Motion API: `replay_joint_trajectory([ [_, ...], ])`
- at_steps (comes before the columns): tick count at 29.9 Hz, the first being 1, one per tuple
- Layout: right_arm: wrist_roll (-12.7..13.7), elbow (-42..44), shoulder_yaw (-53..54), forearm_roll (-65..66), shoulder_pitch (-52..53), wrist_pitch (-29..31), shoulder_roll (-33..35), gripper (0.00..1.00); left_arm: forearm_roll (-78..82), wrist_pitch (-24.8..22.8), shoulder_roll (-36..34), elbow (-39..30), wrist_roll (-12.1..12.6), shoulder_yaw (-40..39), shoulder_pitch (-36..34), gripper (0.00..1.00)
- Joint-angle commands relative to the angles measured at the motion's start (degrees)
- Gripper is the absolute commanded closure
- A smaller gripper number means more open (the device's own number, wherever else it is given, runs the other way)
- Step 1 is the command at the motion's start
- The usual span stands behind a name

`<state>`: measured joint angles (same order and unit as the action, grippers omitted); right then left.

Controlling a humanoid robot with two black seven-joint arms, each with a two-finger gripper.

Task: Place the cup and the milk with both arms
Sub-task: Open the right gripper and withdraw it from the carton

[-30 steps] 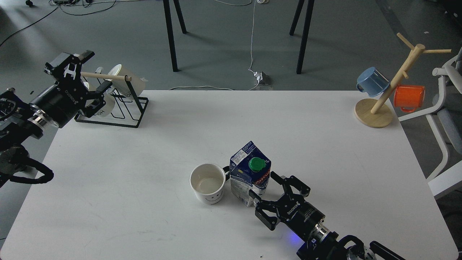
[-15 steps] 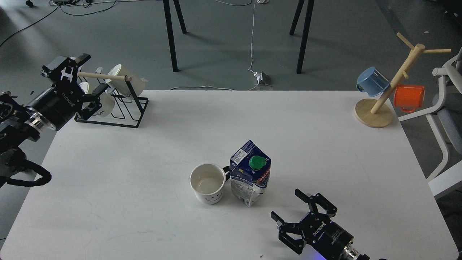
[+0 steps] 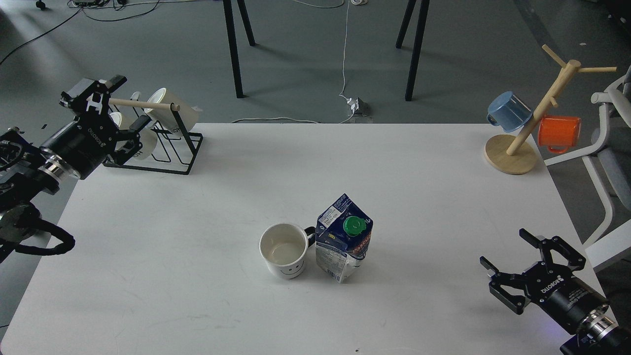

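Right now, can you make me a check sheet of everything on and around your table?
Surface: white table, bare around the middle pair.
Job's things: smiley cup upright, empty; milk carton upright right beside it, green cap on.
Clutter: black wire rack with cream mugs, far left; wooden mug tree with blue cup and orange cup, far right.
Grippers: left gripper open by the rack; right gripper open, holding nothing, near right edge.
Cables: white cable on the floor beyond the table.
Surroundings: grey floor, black table legs, white chair at right.
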<state>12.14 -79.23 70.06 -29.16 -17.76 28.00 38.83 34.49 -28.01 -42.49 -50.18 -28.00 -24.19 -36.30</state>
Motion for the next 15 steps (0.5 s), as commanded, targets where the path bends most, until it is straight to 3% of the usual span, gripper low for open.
replay_joint_trajectory([
  [1, -0.01, -0.05, 1.30, -0.28, 0.71, 0.00, 4.31, 0.03, -0.21, 0.01, 0.57, -0.27, 0.00, -0.24, 0.00, 0.06],
  [15, -1.32, 0.48, 6.40, -0.28, 6.33, 0.00, 8.27, 0.02, -0.30, 0.01, 0.57, -0.27, 0.00, -0.24, 0.00, 0.05],
])
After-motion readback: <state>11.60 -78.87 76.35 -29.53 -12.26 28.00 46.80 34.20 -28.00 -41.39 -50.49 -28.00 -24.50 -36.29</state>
